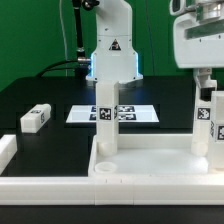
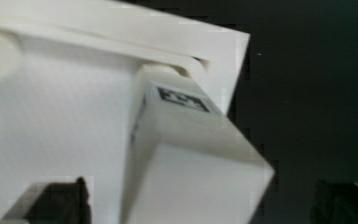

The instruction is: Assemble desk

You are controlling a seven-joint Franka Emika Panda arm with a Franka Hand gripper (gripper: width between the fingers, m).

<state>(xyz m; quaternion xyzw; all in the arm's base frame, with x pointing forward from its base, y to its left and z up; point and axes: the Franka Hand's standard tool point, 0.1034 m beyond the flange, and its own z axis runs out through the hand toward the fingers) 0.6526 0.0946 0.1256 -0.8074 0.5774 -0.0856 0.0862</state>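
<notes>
The white desk tabletop (image 1: 150,160) lies at the front of the table with its raised rim up. Three white tagged legs stand upright in its sockets, one at the exterior view's left (image 1: 105,115) and two at the right (image 1: 205,125). My gripper (image 1: 206,88) hangs over one right leg's top and is open. In the wrist view that leg (image 2: 194,150) rises from the tabletop (image 2: 69,110) between my dark fingertips (image 2: 60,200), with a gap on each side. A fourth leg (image 1: 35,120) lies loose on the black table at the left.
The marker board (image 1: 112,113) lies flat behind the tabletop, in front of the arm's white base (image 1: 112,50). A white border bar (image 1: 5,150) shows at the left edge. A green backdrop closes the back.
</notes>
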